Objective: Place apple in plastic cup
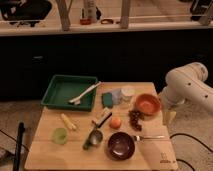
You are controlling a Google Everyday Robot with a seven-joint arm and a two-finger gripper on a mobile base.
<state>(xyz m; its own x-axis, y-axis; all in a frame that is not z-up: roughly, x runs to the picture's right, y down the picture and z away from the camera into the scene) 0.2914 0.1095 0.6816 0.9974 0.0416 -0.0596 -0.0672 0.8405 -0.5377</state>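
The apple (115,122), a small round orange-red fruit, lies near the middle of the wooden table (47,150). The plastic cup (60,135), pale green and translucent, stands upright at the table's front left, well apart from the apple. My gripper (169,116) hangs at the end of the white arm just off the table's right edge, to the right of the dark red grapes (135,119) and away from both apple and cup. It holds nothing that I can see.
A green tray (67,92) with a white utensil sits at the back left. An orange bowl (147,103), a whitish round container (127,94), a dark maroon bowl (121,145), a fork (150,137), a metal scoop (93,137) and a corn piece (68,121) crowd the table.
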